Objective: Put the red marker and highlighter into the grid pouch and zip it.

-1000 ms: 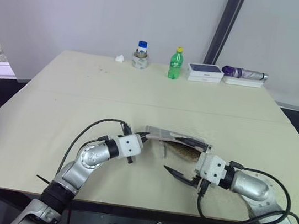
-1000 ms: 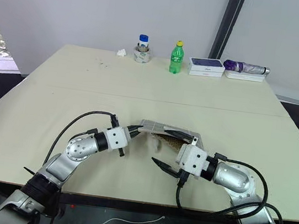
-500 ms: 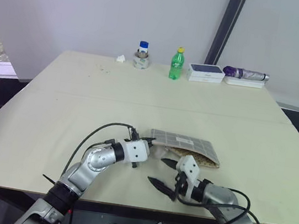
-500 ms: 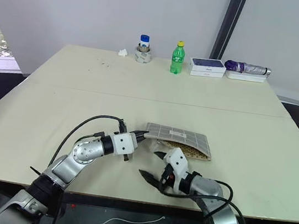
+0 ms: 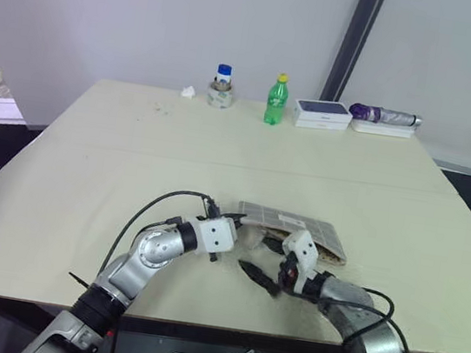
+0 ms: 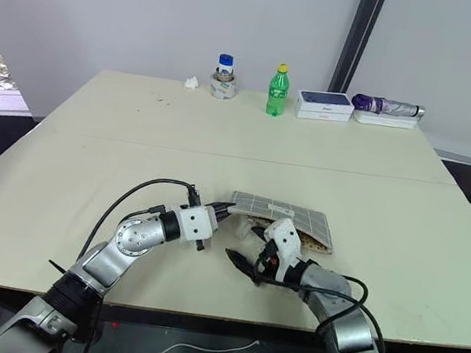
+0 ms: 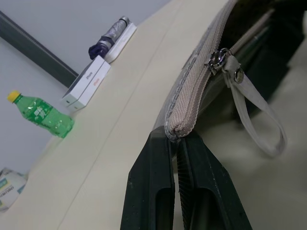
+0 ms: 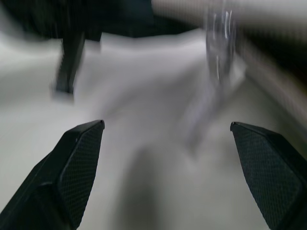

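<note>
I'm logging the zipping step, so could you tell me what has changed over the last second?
The right gripper, open, swung from beside the grid pouch round to its near side by the zipper end, wrist rolled. The left gripper stayed shut on the pouch's corner. The pouch settled slightly.

The beige table (image 5: 135, 145) carries the grid pouch (image 5: 295, 223), bottle (image 5: 276, 100), boxes (image 5: 322, 114).

I'm seeing a green plastic bottle (image 5: 276, 101), a blue-capped jar (image 5: 222, 87), a white-and-blue box (image 5: 322, 114) and a folded purple umbrella (image 5: 385, 116) sitting along the beige table's (image 5: 133, 153) far edge.
</note>
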Controlling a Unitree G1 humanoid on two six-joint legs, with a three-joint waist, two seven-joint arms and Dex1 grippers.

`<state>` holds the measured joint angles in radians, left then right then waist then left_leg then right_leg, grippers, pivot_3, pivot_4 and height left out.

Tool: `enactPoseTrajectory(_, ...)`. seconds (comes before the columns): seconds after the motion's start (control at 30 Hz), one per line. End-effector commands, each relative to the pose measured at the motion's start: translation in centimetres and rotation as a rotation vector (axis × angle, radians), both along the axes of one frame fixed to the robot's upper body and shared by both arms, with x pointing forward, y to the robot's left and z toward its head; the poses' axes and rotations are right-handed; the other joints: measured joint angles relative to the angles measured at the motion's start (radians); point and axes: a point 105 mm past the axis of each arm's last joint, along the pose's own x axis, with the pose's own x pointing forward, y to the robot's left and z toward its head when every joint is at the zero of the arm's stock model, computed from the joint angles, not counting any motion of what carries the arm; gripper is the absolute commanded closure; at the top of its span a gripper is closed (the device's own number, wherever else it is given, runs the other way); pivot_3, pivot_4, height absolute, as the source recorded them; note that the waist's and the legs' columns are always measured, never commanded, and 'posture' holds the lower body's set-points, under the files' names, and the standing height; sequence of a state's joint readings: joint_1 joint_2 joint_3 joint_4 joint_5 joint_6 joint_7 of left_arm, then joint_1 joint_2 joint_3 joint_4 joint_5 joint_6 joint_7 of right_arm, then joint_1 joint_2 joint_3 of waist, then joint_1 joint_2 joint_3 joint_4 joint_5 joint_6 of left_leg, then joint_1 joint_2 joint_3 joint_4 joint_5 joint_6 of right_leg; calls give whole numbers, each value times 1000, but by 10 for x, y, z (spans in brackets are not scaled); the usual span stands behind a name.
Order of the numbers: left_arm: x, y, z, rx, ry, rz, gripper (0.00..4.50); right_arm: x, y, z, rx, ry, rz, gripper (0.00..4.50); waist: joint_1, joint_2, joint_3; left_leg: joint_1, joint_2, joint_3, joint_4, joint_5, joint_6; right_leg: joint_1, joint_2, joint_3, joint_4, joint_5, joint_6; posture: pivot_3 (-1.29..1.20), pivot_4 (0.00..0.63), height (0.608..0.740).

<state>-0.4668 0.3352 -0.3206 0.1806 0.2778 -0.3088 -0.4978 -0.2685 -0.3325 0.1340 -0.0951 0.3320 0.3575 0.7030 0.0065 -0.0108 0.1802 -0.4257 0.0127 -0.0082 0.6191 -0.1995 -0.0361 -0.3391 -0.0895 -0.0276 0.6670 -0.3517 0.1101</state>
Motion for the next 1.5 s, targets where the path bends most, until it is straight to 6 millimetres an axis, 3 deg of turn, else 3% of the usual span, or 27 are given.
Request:
enactPoseTrajectory(0.03,-1,-2,18,-20,-65,-6,4500,3,17,23,50,-48,22,638,1,0,0,0,0,0,0,0,0,0,0,0,0,0,0,0,150,740)
enactPoseTrajectory(0.17,2,-1,22,-30,-75,1,4500,3,19,13,11,-30,18,2431,8,0,0,-1,-1,0,0,0,0,0,-1,0,0,0,0,0,150,740)
enactPoseTrajectory(0.3,5,6,22,-25,-80,26,4500,-4,-8,2,-62,-15,-10,4476,7,0,0,-1,-1,0,0,0,0,0,-1,0,0,0,0,0,150,740)
enactPoseTrajectory(0.43,11,25,27,-30,-90,81,4500,-10,-71,-8,-198,6,-89,4476,6,0,0,-1,-1,1,0,0,0,0,-1,0,-1,0,0,0,150,740)
enactPoseTrajectory(0.6,17,50,28,-4,-97,134,4500,-3,-145,-4,-328,-4,-234,4476,2,0,0,0,0,1,0,0,0,0,0,0,0,0,0,0,150,740)
enactPoseTrajectory(0.7,20,62,26,-7,-78,159,4500,2,-171,0,-383,-28,-290,4476,3,0,0,0,0,1,-1,0,0,0,0,1,-1,0,0,0,150,740)
enactPoseTrajectory(0.77,22,69,22,-13,-41,175,4500,5,-175,1,-385,-31,-305,4476,4,0,0,0,0,1,0,0,0,0,0,1,-1,0,0,0,150,740)
enactPoseTrajectory(0.87,17,71,20,-158,150,119,4500,9,-168,7,-254,19,-298,3620,3,0,0,0,0,1,0,0,0,0,0,1,0,0,0,0,150,740)
enactPoseTrajectory(0.97,15,82,22,-164,155,136,3454,6,-156,11,-268,-24,-241,2131,3,0,0,0,2,1,0,0,0,0,0,1,-1,0,0,0,150,740)
enactPoseTrajectory(1.1,6,89,21,-170,203,124,1484,5,-155,15,-306,-68,-205,129,4,0,0,0,1,1,0,0,0,0,-1,1,-1,0,0,0,150,740)
enactPoseTrajectory(1.2,-22,92,43,-316,341,49,30,7,-158,29,-293,-109,-170,0,0,0,1,0,2,1,-1,0,0,0,-1,1,-1,0,0,0,150,740)
enactPoseTrajectory(1.3,-43,105,49,-283,385,54,30,17,-167,36,-312,-141,-201,0,-6,1,2,0,3,0,-1,0,0,0,-1,2,-1,0,0,0,150,740)
enactPoseTrajectory(1.43,-40,145,47,-315,370,245,30,18,-173,39,-316,-135,-197,0,-3,2,1,2,3,2,-2,0,0,2,-1,2,-1,0,-1,0,150,740)
enactPoseTrajectory(1.5,-43,157,51,-323,340,294,30,6,-171,43,-255,-89,-134,0,2,2,1,2,3,1,-1,0,0,2,-1,2,-2,0,0,0,150,740)
